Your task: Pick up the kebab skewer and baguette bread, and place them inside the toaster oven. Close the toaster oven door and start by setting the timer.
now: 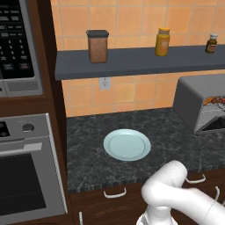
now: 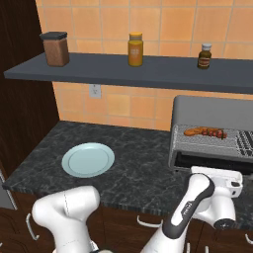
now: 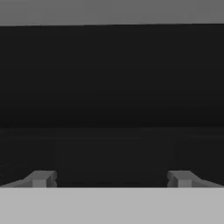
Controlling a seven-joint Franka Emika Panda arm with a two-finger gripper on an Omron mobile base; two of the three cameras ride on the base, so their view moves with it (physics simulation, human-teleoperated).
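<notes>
Dark stone counter (image 2: 143,163) is seen carrying the toaster oven (image 2: 212,131); inside, on its rack, the baguette (image 2: 193,131) and kebab skewer (image 2: 213,132) lie end to end, lengthwise across the opening. Fingers (image 3: 41,178) are spread wide, low before it.

The open grey toaster oven (image 2: 212,111) holds the baguette bread (image 2: 193,131) and kebab skewer (image 2: 214,132) on its rack.

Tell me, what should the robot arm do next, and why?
Probably lift the toaster oven door shut. The kebab skewer and baguette bread already lie on the rack inside the toaster oven, the plate is bare, and the open gripper sits low, right by the dropped door.
</notes>
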